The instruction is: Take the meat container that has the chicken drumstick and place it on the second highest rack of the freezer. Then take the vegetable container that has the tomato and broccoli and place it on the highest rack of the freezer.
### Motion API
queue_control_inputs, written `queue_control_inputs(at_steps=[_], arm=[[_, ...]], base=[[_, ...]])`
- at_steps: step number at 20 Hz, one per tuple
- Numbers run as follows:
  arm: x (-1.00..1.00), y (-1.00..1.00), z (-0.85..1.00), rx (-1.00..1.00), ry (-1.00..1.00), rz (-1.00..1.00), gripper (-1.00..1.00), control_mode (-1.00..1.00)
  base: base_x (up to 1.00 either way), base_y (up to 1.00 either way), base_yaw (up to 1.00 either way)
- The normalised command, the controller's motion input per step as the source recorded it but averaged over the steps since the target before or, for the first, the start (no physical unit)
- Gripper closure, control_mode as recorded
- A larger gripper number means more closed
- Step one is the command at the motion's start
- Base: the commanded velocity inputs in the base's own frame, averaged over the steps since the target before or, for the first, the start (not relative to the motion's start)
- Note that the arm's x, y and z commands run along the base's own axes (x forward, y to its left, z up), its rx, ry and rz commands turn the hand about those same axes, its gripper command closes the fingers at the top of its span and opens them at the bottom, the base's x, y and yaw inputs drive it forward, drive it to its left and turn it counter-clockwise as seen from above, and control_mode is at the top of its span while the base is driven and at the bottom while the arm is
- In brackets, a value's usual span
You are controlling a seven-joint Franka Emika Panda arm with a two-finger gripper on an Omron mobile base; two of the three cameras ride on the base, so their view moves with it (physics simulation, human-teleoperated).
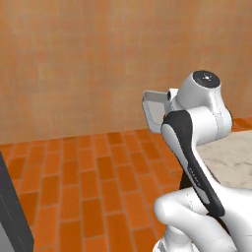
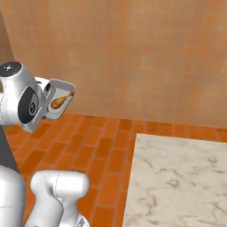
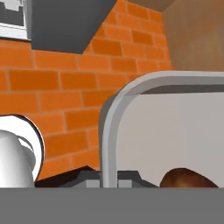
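Note:
The meat container (image 2: 61, 113) is a shallow grey tray held up in the air, tilted on its side over the brick floor. The chicken drumstick (image 2: 61, 101) lies inside it, orange-brown with a thin bone tip. In the hand view the tray's rounded rim (image 3: 109, 127) rises right in front of the camera, with the drumstick (image 3: 188, 178) at the bottom right. My gripper (image 3: 109, 180) is shut on that rim. In the left base view the tray (image 1: 153, 109) pokes out behind the arm's wrist. The vegetable container is out of view.
A marble counter (image 2: 177, 177) spreads at the lower right, also in the left base view as the counter (image 1: 236, 152). A dark grey slab (image 1: 11, 211) stands at the lower left; whether it belongs to the freezer I cannot tell. A tan wall (image 2: 142, 53) closes the back.

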Motion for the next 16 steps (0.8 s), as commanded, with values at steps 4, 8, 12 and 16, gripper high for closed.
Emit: queue_control_inputs(at_steps=[4,8,12,16], arm=[[0.0,0.0,0.0,0.0,0.0,0.0,1.0,1.0],[0.0,0.0,0.0,0.0,0.0,0.0,1.0,1.0],[0.0,0.0,0.0,0.0,0.0,0.0,1.0,1.0],[0.0,0.0,0.0,0.0,0.0,0.0,1.0,1.0]], base=[[1.0,0.0,0.13],[0.98,0.0,0.35],[0.8,-0.01,0.46],[0.58,-0.01,0.46]])
